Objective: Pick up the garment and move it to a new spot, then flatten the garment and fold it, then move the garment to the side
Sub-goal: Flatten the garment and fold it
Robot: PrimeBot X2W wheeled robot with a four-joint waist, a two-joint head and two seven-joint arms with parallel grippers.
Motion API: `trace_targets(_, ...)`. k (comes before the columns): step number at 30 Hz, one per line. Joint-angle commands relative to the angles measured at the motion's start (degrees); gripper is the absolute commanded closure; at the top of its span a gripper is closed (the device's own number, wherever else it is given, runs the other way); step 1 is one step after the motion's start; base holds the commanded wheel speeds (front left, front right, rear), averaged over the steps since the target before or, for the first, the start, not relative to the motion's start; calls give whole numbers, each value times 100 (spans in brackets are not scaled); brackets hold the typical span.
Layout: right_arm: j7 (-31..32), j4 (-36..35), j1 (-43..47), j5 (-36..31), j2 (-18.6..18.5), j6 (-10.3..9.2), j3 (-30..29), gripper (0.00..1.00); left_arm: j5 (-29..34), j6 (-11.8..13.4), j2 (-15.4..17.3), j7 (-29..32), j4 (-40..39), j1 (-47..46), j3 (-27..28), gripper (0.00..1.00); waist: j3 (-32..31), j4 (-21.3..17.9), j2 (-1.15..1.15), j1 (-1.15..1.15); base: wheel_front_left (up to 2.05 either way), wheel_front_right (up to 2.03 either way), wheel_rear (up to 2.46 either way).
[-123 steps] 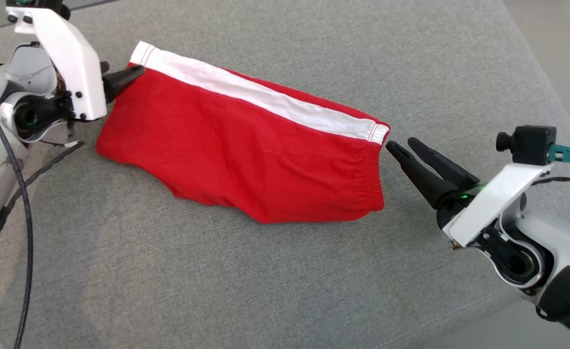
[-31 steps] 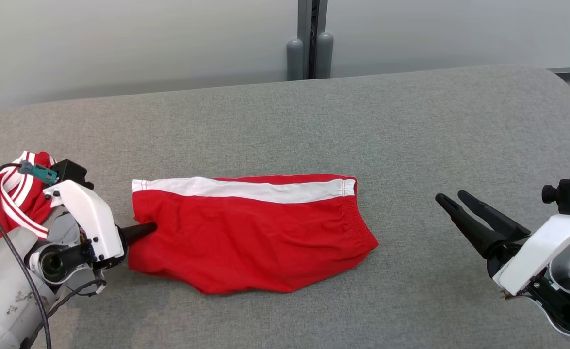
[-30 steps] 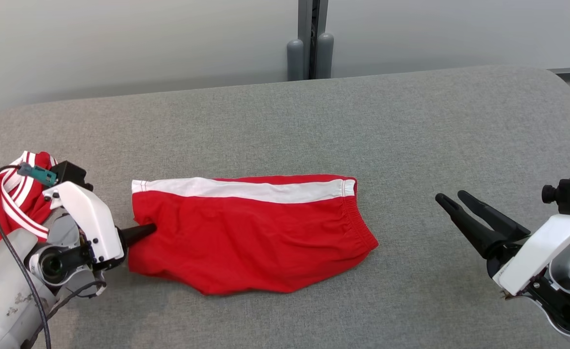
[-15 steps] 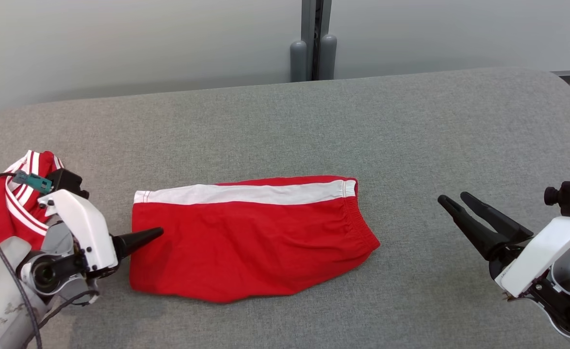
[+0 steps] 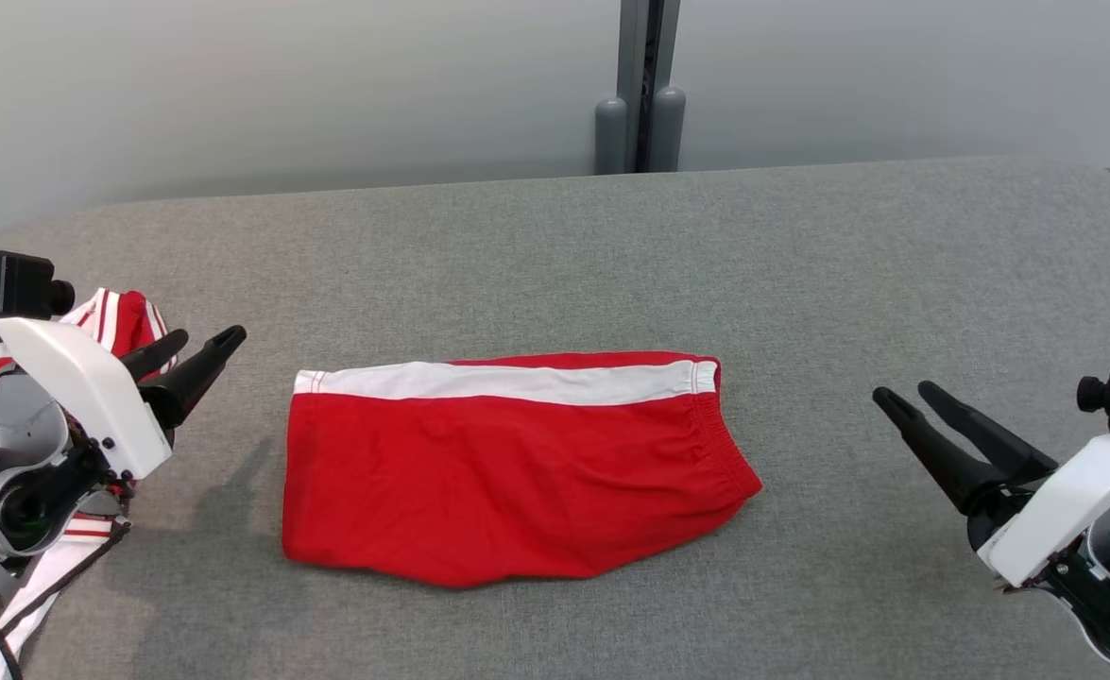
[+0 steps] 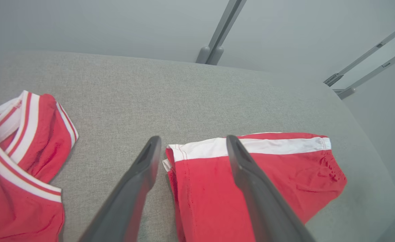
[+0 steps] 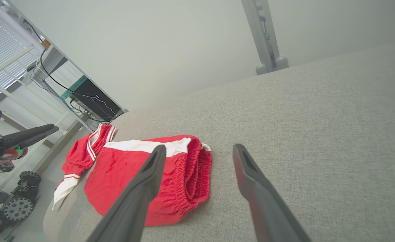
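The folded red shorts (image 5: pixel 517 482) lie flat at the frame centre on the grey cushion (image 5: pixel 847 255). The left gripper (image 5: pixel 207 334), at the left edge, and the right gripper (image 5: pixel 903 391), lower right, are wide open, holding nothing.

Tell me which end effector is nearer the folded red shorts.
Left. The left end effector is open just off one end of the shorts; the right end effector is open, farther off past their opposite end.
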Motion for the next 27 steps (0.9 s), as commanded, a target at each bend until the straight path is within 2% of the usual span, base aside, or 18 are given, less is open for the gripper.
trace_targets(1,-52,33,47,-36,-23,4,-51,0,64,37,17,-68,-54,16,15,0,-29,39,0,0,0,0,0)
trace_targets(5,-149,244,133,-240,39,4,-242,0,341,373,42,-783,-488,224,125,0,-100,169,0,0,0,0,0)
trace_targets(6,-189,381,169,-380,99,4,-381,0,496,572,7,-1192,-676,361,176,0,-132,234,0,0,0,0,0)
trace_targets(11,-255,693,351,-855,398,4,-887,0,818,1059,-90,-2128,-949,784,254,0,-163,347,0,0,0,0,0)
trace_targets(15,-267,823,591,-1497,715,3,-1510,0,1115,1405,-237,-2836,-1074,1149,385,0,-207,419,0,0,0,0,0)
trace_targets(18,-261,833,978,-2065,1052,4,-2180,0,1629,1673,-417,-3003,-1179,1420,563,0,-255,491,0,0,0,0,0)
trace_targets(23,-262,483,1737,-3138,1727,3,-3500,0,2605,1833,-1007,-3013,-1562,2150,1568,0,-318,545,0,0,0,0,0)
trace_targets(27,-259,186,2216,-3926,2218,3,-4169,0,3374,1728,-1495,-3015,-1743,2680,2302,0,-288,522,0,0,0,0,0)
